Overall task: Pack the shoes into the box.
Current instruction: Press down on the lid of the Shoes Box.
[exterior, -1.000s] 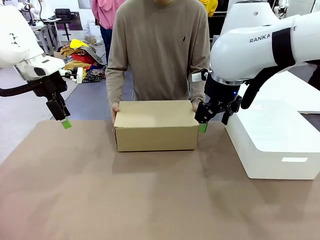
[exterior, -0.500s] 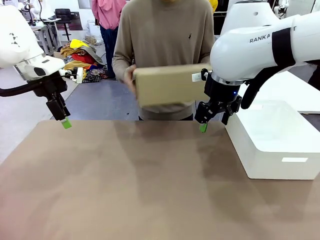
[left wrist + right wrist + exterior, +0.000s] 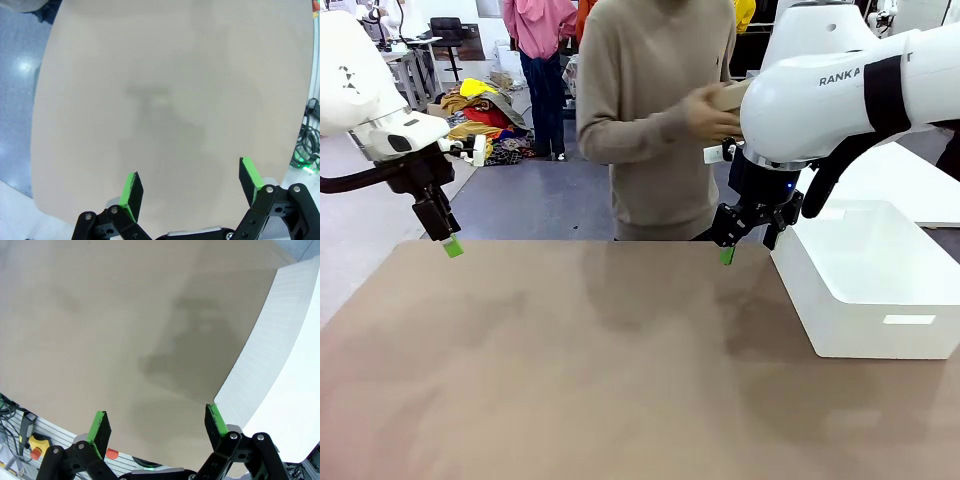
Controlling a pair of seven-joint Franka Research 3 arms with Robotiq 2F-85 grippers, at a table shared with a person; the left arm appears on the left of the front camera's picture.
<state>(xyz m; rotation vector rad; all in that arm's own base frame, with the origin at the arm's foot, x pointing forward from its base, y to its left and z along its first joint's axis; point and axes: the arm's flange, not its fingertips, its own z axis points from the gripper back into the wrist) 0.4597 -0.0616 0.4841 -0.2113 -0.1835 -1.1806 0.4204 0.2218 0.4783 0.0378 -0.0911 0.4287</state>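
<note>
The person at the far side holds the brown cardboard box (image 3: 731, 95) up at chest height, off the table. Just a sliver of it shows beside the hand (image 3: 708, 111); the rest is hidden behind my right arm. The shoes are out of view. My left gripper (image 3: 450, 243) (image 3: 190, 184) hangs open over the table's far left corner, with nothing between its green pads. My right gripper (image 3: 725, 250) (image 3: 157, 421) hangs open over the far edge, just left of the white bin, holding nothing.
A large white plastic bin (image 3: 868, 285) (image 3: 282, 335) stands on the right of the brown table (image 3: 610, 370). Clothes lie piled on the floor (image 3: 480, 115) beyond the table, and another person stands farther back.
The person lifted the box off the table's far edge and carried it up and to the right, partly behind my right arm. Neither gripper moved.
</note>
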